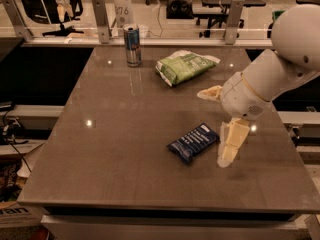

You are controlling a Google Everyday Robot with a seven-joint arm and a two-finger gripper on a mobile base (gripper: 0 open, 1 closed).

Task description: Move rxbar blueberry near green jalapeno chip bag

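Observation:
The rxbar blueberry [193,142] is a dark navy wrapper with white text, lying flat on the table's front middle. The green jalapeno chip bag [183,66] is light green and white, and lies at the back of the table, well apart from the bar. My gripper [212,128] is open just right of the bar. One cream finger [232,143] points down beside the bar's right end. The other finger [210,93] sticks out to the left above it. The gripper holds nothing.
A silver-blue can [132,45] stands upright at the back left of the brown table [110,149], left of the chip bag. A railing with metal posts [100,19] runs behind the table. The table's right edge is close under my arm.

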